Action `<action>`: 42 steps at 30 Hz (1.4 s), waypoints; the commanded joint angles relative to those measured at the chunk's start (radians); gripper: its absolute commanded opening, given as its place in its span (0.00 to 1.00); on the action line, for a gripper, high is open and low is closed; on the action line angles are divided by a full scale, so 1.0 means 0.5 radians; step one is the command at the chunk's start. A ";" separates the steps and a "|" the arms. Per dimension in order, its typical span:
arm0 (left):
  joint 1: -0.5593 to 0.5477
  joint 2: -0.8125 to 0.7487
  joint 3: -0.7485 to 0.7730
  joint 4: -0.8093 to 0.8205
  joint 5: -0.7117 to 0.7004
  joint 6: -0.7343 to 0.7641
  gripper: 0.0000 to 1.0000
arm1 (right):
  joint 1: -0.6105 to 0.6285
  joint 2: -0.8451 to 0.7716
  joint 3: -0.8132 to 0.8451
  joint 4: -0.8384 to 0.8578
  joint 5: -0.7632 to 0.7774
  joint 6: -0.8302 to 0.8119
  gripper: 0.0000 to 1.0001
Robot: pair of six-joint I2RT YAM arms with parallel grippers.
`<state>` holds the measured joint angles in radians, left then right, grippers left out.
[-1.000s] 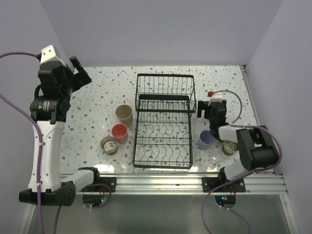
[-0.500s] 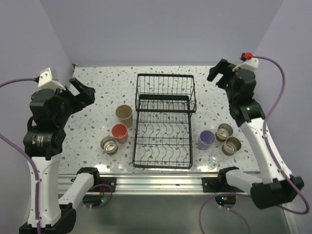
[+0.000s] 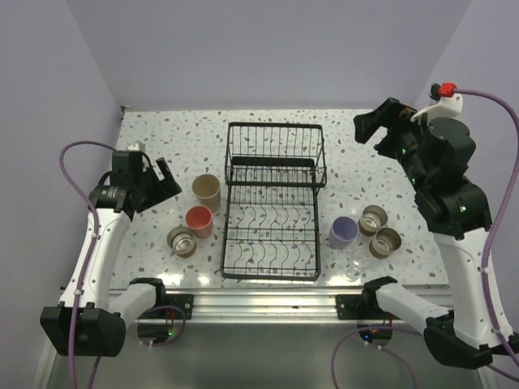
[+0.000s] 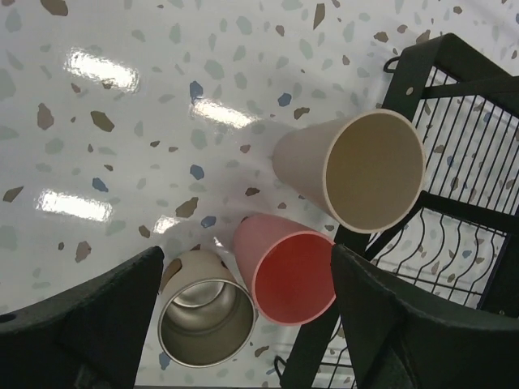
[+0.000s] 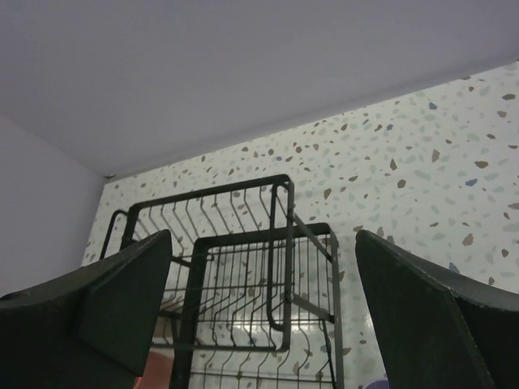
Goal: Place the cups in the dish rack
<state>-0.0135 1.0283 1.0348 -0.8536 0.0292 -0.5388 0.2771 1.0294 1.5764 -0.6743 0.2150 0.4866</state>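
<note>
From above, the left arm [image 3: 96,243] had swung down from high up to the worktop's [image 3: 162,138] left edge. The left jaws were near the beige cup [image 3: 207,190]. The right arm [image 3: 442,174] had risen further over the far right corner. All seven cups stood outside the empty rack [image 3: 276,125].

The left wrist view showed the left jaws released above the beige cup, the pink cup [image 4: 292,275] and a tan cup [image 4: 203,316], so a first pickup looked close.

In the right wrist view the right jaws were released too, well apart from the rack.
</note>
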 commanded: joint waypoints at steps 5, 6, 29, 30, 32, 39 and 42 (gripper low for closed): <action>-0.004 0.137 -0.008 0.366 0.126 0.056 0.86 | 0.026 -0.257 0.054 -0.553 -0.527 -0.022 0.98; -0.004 0.149 -0.032 0.418 0.150 0.053 0.86 | 0.023 -0.294 0.020 -0.557 -0.558 -0.025 0.98; -0.301 0.625 -0.127 0.814 0.147 0.007 0.57 | 0.022 -0.485 -0.152 -0.744 -0.620 -0.040 0.98; -0.301 0.637 -0.124 0.820 0.138 0.001 0.56 | 0.022 -0.482 -0.152 -0.744 -0.620 -0.044 0.98; -0.301 0.677 -0.118 0.817 0.129 0.001 0.49 | 0.023 -0.482 -0.155 -0.756 -0.617 -0.050 0.98; -0.301 0.717 0.038 0.692 -0.015 0.010 0.00 | 0.023 -0.491 -0.183 -0.765 -0.623 -0.056 0.98; -0.271 0.653 0.209 0.572 -0.224 0.022 0.00 | 0.023 -0.461 -0.153 -0.765 -0.617 -0.056 0.98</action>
<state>-0.1593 1.3952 1.0149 -0.5415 0.0216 -0.5323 0.2878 0.7902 1.4857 -1.0473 -0.0776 0.4709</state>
